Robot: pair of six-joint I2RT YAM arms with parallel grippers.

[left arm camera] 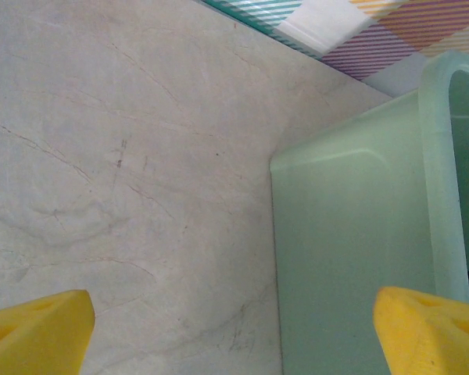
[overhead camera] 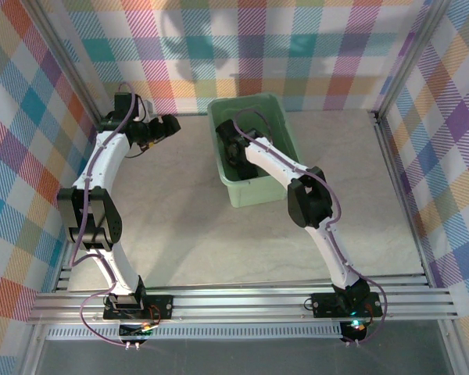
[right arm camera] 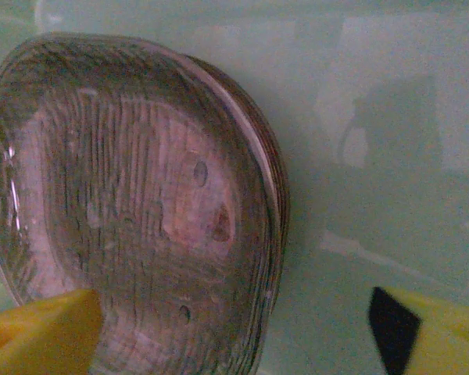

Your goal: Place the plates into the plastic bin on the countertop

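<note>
1. Yellow fingertips (right arm camera: 39, 336) of R gripper (right arm camera: 234, 336) sat nearest the R wrist cam, at the bottom corners of its view. Jaws stood wide apart, clamped on nothing.
2. Plates (right arm camera: 141, 211) lay as one nested stack inside the bin (right arm camera: 375, 141), on its floor, toward view-left. They were translucent, brown-tinted and ribbed. Count was not readable.
3. View-left fingertip overlapped the stack's lower edge; whether it touched could not be told. View-right fingertip hung over bare bin floor, well apart from the stack.
4. L gripper (left arm camera: 233, 336): jaws wide apart, nothing between them. Below it lay bare countertop (left arm camera: 125, 156). Bin's outer wall and flared rim stood at view-right.
5. Top cam: bin stood on the countertop near the back wall (overhead camera: 258, 47), approx. centre, long axis running front to back.
6. Top cam: R arm (overhead camera: 313, 195) reached over the bin's near-right rim, w/ R gripper down inside the bin.
7. Top cam: L arm (overhead camera: 102, 164) bent up the left side. L gripper hung outside the bin, near its left wall, over the countertop, pointed toward the bin.
8. Both arm bases sat bolted side by side on the rail (overhead camera: 242, 301) at the near edge.
</note>
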